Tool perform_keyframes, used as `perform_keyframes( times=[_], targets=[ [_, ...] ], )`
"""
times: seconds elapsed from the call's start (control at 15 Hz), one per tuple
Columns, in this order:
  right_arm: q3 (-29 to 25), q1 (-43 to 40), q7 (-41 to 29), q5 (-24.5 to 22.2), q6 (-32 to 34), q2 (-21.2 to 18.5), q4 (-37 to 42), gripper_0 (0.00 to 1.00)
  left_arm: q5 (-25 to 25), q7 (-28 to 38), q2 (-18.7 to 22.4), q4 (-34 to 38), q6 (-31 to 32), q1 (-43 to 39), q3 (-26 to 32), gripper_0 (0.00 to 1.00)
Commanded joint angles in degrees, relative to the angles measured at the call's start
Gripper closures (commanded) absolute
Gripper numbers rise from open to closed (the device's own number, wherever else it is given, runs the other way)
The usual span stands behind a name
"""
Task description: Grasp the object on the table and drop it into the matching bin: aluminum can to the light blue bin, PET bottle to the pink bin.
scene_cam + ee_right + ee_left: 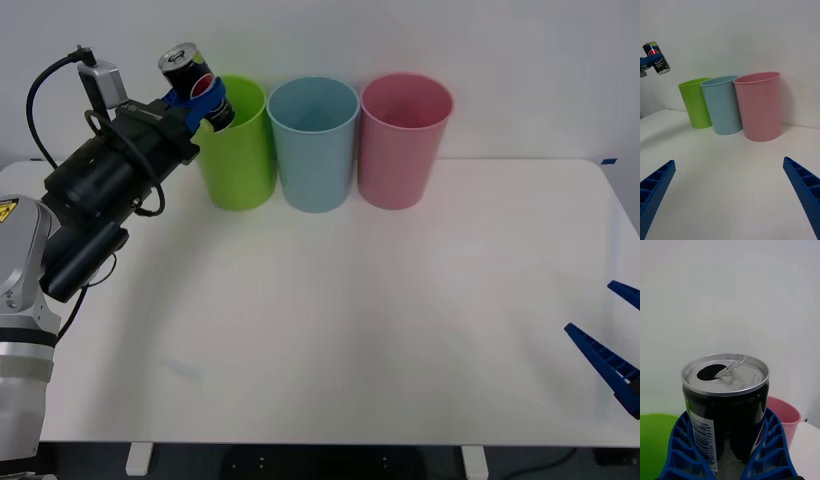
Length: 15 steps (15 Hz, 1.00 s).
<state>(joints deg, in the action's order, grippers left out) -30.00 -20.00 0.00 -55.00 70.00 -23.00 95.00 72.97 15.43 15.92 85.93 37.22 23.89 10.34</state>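
Held aloft in the left gripper: the aluminum can, blue fingers clamped round its lower body, up to the left of the lime green bin at the far left of the table. Tilted in the front view, long axis leaning, silver top toward the upper left. Shown close in the left wrist view: the can with open mouth and raised pull-tab, a barcode down its side, ribbed fingers pressed on both flanks, green rim on one side and pink rim on the other. Seen small and far off in the right wrist view: the same can, higher than the green bin and well to its left.

One can. Three bins in a far row, touching or nearly so: lime green, light blue bin, pink bin, left to right.

Parked at the near right edge: the right gripper, fingers spread wide, nothing between them.
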Motion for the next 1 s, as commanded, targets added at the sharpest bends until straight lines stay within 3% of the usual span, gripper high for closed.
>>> perform_keyframes(
  times=[0.07,0.47,1.0],
  targets=[
    [0.0,0.0,0.0,0.0,0.0,0.0,0.0,0.00,2.2,0.8,-0.2,-2.7,-2.7,3.8,-1.9,0.99],
    [0.0,0.0,0.0,0.0,0.0,0.0,0.0,0.00,6.4,0.7,-1.7,-13.2,-5.7,13.4,-4.1,0.99],
    [0.0,0.0,0.0,0.0,0.0,0.0,0.0,0.00,15.4,0.0,-7.6,-27.2,-14.4,24.9,-4.2,0.99]
  ],
)
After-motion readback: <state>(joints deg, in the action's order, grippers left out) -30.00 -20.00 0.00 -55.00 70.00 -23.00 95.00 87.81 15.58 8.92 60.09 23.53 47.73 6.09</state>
